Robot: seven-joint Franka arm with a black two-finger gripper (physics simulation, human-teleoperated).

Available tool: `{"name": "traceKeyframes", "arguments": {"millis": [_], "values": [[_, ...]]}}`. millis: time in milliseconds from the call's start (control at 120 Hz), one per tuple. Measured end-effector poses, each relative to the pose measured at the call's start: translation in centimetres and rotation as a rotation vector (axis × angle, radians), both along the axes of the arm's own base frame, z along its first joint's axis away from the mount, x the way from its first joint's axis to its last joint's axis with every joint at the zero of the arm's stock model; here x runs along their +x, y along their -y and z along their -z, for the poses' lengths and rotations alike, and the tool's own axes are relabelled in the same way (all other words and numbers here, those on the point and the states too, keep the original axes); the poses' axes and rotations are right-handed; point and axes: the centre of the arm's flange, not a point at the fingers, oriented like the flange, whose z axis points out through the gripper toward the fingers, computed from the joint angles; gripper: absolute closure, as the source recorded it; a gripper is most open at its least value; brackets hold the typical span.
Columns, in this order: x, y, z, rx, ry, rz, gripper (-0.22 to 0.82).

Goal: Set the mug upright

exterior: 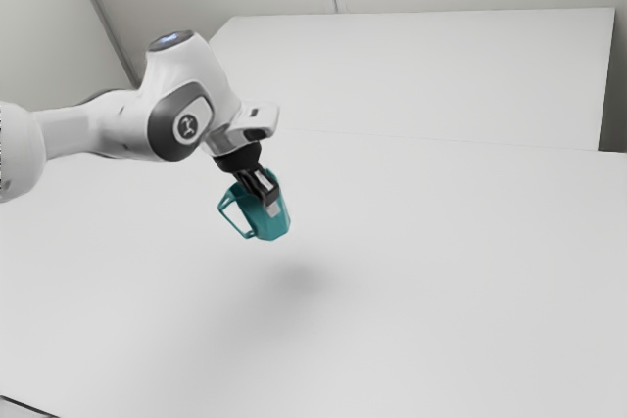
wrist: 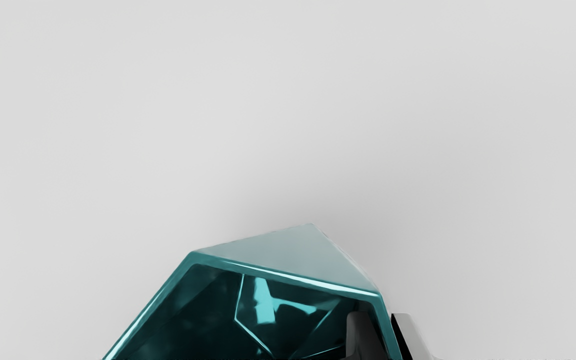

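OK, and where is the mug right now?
Left of centre in the exterior view, the mug is held above the white table, its wall pinched by the gripper, one finger inside, one outside.

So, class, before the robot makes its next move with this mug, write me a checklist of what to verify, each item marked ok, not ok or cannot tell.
1. Gripper shut on the teal mug: ok, one finger inside the wall and the other outside.
2. Mouth turned upward: ok, it opens up toward the hand.
3. Handle free of the fingers: ok, it sticks out toward the exterior view's left.
4. Base level with the table: cannot tell, though the mug looks tilted.
5. Mug standing on the table: not ok, it hangs above its shadow.
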Motion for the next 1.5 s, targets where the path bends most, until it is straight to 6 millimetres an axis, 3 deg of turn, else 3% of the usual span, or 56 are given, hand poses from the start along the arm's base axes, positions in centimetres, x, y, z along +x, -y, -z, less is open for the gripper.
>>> {"name": "traceKeyframes", "arguments": {"millis": [342, 683, 992, 1500], "values": [[2.3, -1.0, 5.9, 0.099, 0.003, -0.134, 0.78], [4.0, -3.2, 7.8, 0.143, 0.074, -0.222, 0.78], [3.4, -4.6, 9.2, 0.172, 0.077, -0.263, 0.78], [2.9, -5.0, 11.5, 0.198, 0.045, -0.29, 0.79]]}}
